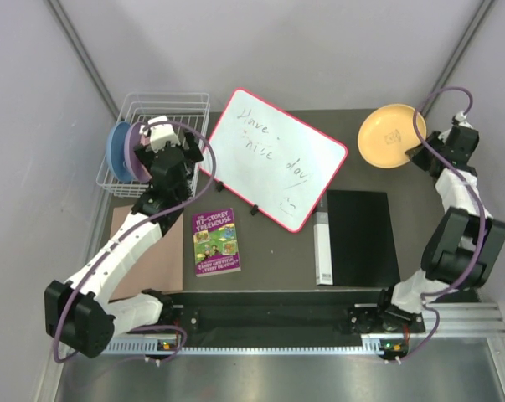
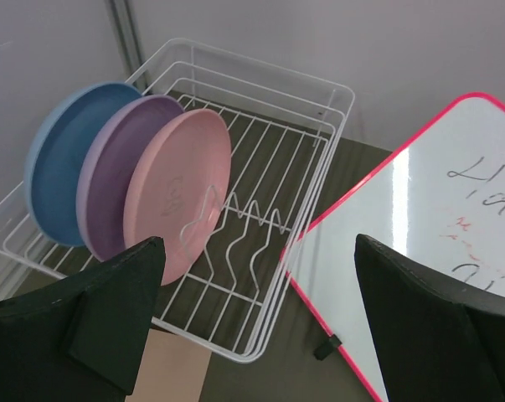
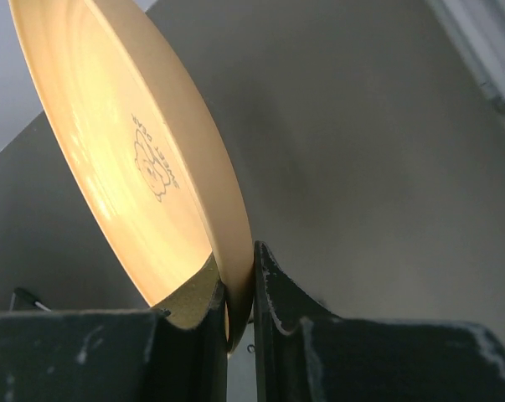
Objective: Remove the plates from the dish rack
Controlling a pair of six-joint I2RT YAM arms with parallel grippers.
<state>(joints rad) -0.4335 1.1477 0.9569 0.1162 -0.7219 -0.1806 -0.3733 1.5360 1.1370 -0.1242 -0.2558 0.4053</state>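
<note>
The dish rack (image 2: 329, 117) is white wire, the 3 plates (image 2: 172, 188) smooth matt plastic, the whiteboard (image 2: 436, 226) glossy.

The blue plate (image 2: 55, 172), lavender plate (image 2: 110, 167) and pink plate (image 2: 177, 188) are showing plain, solid colour against the white wires of the dish rack (image 2: 269, 151). The yellow-orange plate (image 3: 143, 159) is carrying a small dark printed mark. The whiteboard (image 1: 277, 159) is showing dark handwriting on white inside a red frame, and the book (image 1: 216, 241) is displaying a purple cover with green and yellow artwork on the dark grey table (image 1: 269, 243).
</note>
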